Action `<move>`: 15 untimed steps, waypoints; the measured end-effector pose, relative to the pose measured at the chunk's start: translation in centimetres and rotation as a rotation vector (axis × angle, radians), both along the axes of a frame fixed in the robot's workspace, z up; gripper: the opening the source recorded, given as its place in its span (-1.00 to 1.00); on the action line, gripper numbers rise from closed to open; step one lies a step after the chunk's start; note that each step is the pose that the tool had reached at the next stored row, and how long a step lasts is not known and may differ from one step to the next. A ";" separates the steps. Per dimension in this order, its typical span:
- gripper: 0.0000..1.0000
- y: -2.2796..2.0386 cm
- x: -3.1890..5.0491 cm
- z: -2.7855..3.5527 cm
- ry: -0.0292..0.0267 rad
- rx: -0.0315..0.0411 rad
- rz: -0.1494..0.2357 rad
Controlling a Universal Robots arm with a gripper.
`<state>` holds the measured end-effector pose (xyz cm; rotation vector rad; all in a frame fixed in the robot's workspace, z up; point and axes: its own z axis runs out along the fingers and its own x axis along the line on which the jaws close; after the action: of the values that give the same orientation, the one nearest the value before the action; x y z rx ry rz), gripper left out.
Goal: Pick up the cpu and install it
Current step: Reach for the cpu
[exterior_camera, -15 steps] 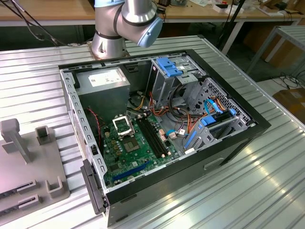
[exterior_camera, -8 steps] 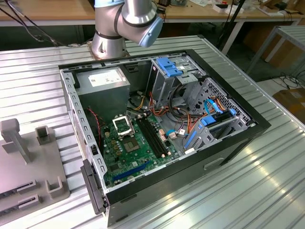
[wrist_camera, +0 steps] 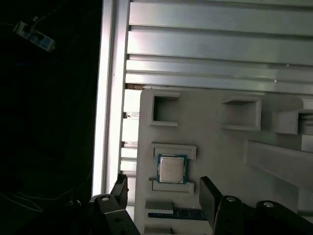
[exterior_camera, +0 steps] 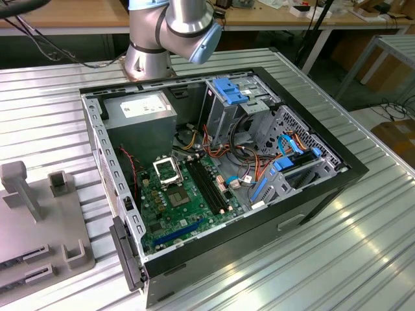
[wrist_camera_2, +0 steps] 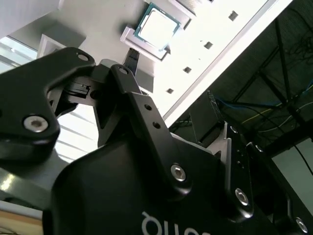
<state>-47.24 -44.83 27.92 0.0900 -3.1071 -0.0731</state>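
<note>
1. The cpu [wrist_camera: 171, 169] lies flat in a recess of the grey holder tray [wrist_camera: 220, 152], untouched.
2. The gripper [wrist_camera: 163, 186] hovers near it, jaws spread wide, empty.
3. This is likely the pick-up approach; gripping calls for fingers squarely straddling the cpu.

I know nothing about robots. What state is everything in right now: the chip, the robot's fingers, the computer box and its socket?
cpu: lying flat in its slot on the grey holder, not gripped.
gripper: fingers open, holding nothing, close to the cpu.
computer case: lying on its side, side panel off, inside exposed.
socket: looks empty, no chip seated.
</note>
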 end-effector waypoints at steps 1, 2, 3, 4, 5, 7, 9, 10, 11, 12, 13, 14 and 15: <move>0.39 0.00 -0.01 -0.26 0.0001 -0.0001 0.000; 0.39 0.01 -0.01 -0.46 0.0001 0.0000 0.000; 0.39 0.01 -0.01 -0.66 0.0000 0.0000 0.000; 0.39 0.01 -0.01 -0.83 0.0001 -0.0001 0.000; 0.39 0.01 -0.01 -1.03 0.0001 0.0000 0.000; 0.39 0.01 -0.01 -1.43 0.0000 -0.0001 0.000; 0.39 0.01 -0.01 -1.93 0.0001 0.0000 0.000; 0.39 0.01 -0.01 -2.12 0.0001 -0.0001 0.000; 0.39 0.01 -0.01 -2.35 0.0001 0.0000 0.000; 0.39 0.01 -0.01 -2.54 0.0000 0.0000 0.000; 0.39 0.01 -0.01 -2.72 0.0000 0.0000 0.001; 0.39 0.01 -0.01 -2.91 0.0001 -0.0001 0.001; 0.39 0.01 -0.01 -3.08 0.0001 -0.0001 0.001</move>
<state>-47.25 -44.82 24.85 0.0908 -3.1069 -0.0729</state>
